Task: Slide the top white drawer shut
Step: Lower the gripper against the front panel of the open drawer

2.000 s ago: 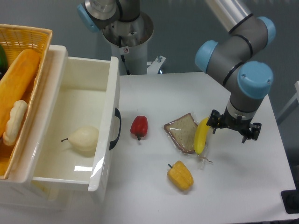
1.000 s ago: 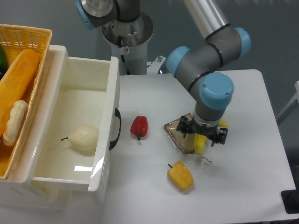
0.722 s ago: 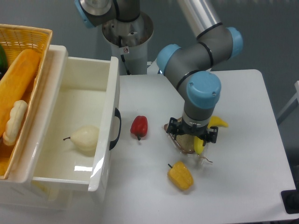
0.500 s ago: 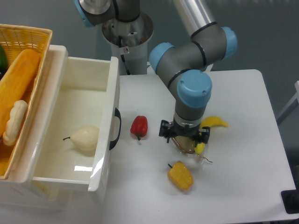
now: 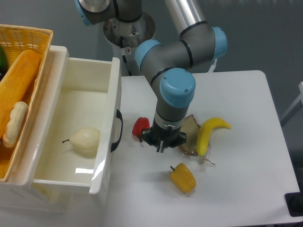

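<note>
Top white drawer [image 5: 71, 127], pulled fully out of its cabinet at the left of the table [image 5: 246, 189], with the black handle [image 5: 117, 131] on its front wall. Inside the drawer we see a pale pear [image 5: 84, 140]. Just right of the handle, our gripper [image 5: 163, 142] hangs over the table, partly covering the red pepper [image 5: 139, 126]; we cannot tell how far its fingers are spread. Farther right of the drawer lie a bread slice [image 5: 191, 135], a banana [image 5: 207, 133] and a yellow pepper [image 5: 183, 177].

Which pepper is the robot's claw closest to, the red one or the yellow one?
The red pepper. It sits right beside the gripper, partly hidden behind it, next to the drawer handle. The yellow pepper lies farther away, toward the table's front edge.
</note>
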